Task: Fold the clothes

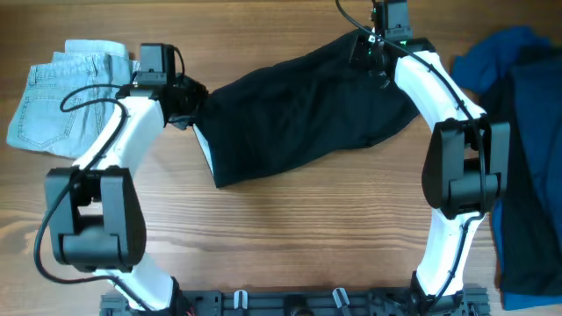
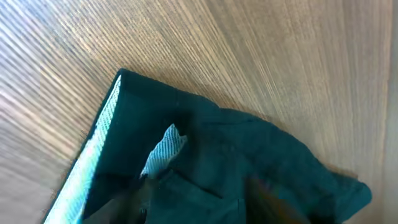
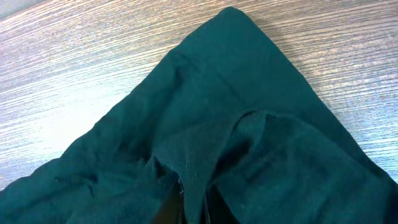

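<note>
The wide black fabric shorts (image 1: 307,114) lie spread across the middle of the wooden worktop (image 1: 290,237), slanting from the left up toward the far right. A strip of pale grey inner waistband (image 1: 205,154) shows at their left edge. The right fingers (image 1: 373,46) are pressed together, pinching a bunched ridge of the black cloth at its far right corner — the right wrist view shows the folds gathering into them. The left fingers (image 1: 193,104) sit at the far left corner of the shorts. The left wrist view shows them blurred at its bottom edge, and I can tell that they are spread apart.

On progress, the light-blue denim shorts (image 1: 61,101) lie at the far left in a compact folded stack, which reads as one piece finished. The black shorts look drawn out flat but not folded over — I judge this the spreading step ahead of the first fold. At the right edge a royal-blue garment (image 1: 514,57) and a dark navy garment (image 1: 536,175) lie overlapping in a loose heap, with neither arm on them. By that reckoning one garment is done, one is in hand, and two are left.
</note>
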You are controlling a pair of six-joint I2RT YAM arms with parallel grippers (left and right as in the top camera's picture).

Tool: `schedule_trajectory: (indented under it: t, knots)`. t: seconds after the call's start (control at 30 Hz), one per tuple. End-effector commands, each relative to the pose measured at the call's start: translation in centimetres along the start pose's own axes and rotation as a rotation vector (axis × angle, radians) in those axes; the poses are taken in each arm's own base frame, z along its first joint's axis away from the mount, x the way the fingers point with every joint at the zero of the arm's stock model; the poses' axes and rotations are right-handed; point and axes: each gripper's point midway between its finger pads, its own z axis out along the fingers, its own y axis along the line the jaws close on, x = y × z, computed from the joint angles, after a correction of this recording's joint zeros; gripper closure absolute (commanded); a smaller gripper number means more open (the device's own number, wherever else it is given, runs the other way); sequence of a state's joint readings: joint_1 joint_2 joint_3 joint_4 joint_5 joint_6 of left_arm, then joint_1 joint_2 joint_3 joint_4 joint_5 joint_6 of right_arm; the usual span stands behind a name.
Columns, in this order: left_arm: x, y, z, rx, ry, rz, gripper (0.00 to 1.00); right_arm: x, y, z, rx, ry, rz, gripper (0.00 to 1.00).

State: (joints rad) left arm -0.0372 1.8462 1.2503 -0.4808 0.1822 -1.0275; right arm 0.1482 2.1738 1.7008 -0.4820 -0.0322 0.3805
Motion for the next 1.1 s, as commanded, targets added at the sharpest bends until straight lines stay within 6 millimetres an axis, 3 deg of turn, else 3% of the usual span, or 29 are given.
schedule_trajectory:
  t: [0.0, 0.2, 0.3, 0.43, 0.47, 0.5, 0.53, 0.7, 0.77, 0.83, 0.97, 1.07]
  knots:
    - [-0.2, 0.4, 2.2, -0.012, 0.014, -0.035, 0.48, 0.3, -0.1, 0.6, 0.022, 0.004, -0.020, 0.96]
    - [-0.1, -0.4, 2.4, 0.029, 0.031, -0.029, 0.44, 0.2, -0.4, 0.6, 0.034, -0.001, -0.020, 0.96]
    - [-0.1, -0.4, 2.4, 0.028, 0.031, -0.029, 0.59, 0.2, -0.4, 0.6, 0.034, -0.002, -0.019, 0.96]
    - [0.1, 0.1, 3.0, 0.011, 0.040, -0.033, 0.59, 0.2, -0.4, 0.6, 0.034, -0.001, -0.019, 0.96]
    - [0.3, 0.2, 3.3, 0.008, 0.051, -0.034, 0.69, 0.2, -0.4, 0.6, 0.034, -0.001, -0.019, 0.96]
    - [0.5, 0.2, 3.3, 0.009, 0.063, -0.035, 0.89, 0.2, -0.4, 0.6, 0.034, -0.001, -0.019, 0.96]
    - [0.7, 0.1, 3.3, 0.016, 0.075, -0.035, 0.96, 0.2, -0.4, 0.6, 0.034, -0.001, -0.019, 0.96]
    - [1.2, -0.8, 1.4, 0.051, 0.095, 0.044, 0.96, 0.2, -0.3, 0.6, 0.034, -0.003, -0.018, 0.96]
    - [1.1, -1.0, -1.3, 0.044, 0.060, 0.055, 0.96, -0.3, -0.2, 0.6, 0.027, -0.021, -0.016, 0.96]
    - [0.2, 0.3, -3.4, -0.029, -0.018, 0.050, 0.96, -0.4, -0.1, 0.6, 0.025, -0.025, -0.016, 0.96]
    - [0.4, 3.2, -3.8, -0.156, -0.028, 0.035, 0.96, -0.5, -0.1, 0.6, 0.023, -0.030, -0.016, 0.96]
    - [-0.2, 4.1, -4.0, -0.202, -0.066, 0.037, 0.96, -0.2, -0.2, 1.4, 0.025, -0.025, -0.017, 0.96]
